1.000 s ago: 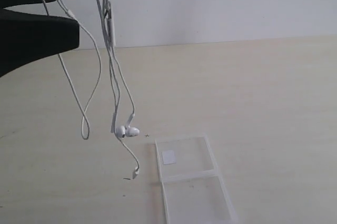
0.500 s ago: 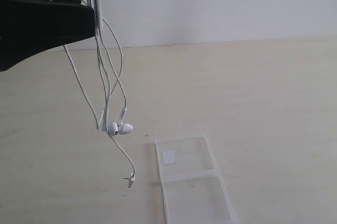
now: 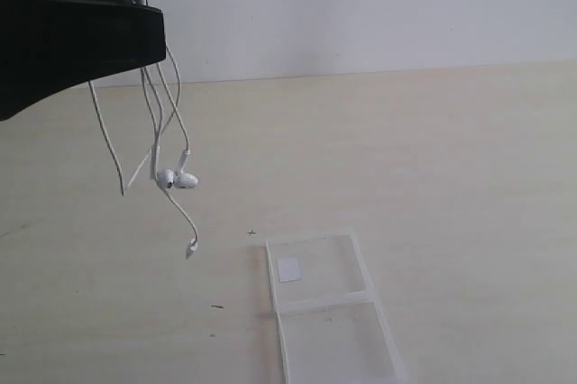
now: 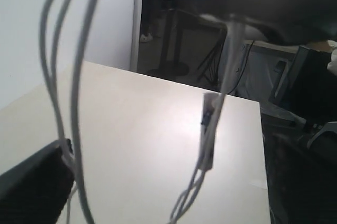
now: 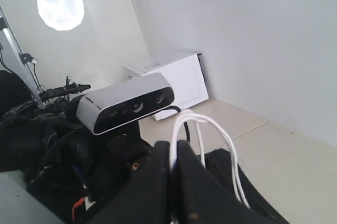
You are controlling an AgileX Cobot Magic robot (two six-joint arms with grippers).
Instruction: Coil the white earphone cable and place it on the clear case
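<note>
The white earphone cable (image 3: 160, 118) hangs in several loops from the top left of the exterior view, behind my black left arm (image 3: 72, 41). Its two earbuds (image 3: 176, 178) and plug end (image 3: 191, 249) dangle above the table. The clear case (image 3: 329, 307) lies flat at the front, to the right of the cable and apart from it. My right gripper (image 5: 174, 153) is shut on a bunch of cable loops (image 5: 210, 129); it is out of the exterior view. In the left wrist view, blurred strands and the inline remote (image 4: 209, 129) hang between two dark fingers (image 4: 37, 184), with a wide gap.
The pale wooden table (image 3: 433, 177) runs back to a white wall (image 3: 361, 5). A white square sticker (image 3: 288, 269) marks the case's far half. A camera on a stand (image 5: 124, 103) and dark equipment show in the right wrist view.
The hanging cable has swung left and risen: earbuds and plug are higher and farther from the case. The right arm has almost left the top of the exterior view.
</note>
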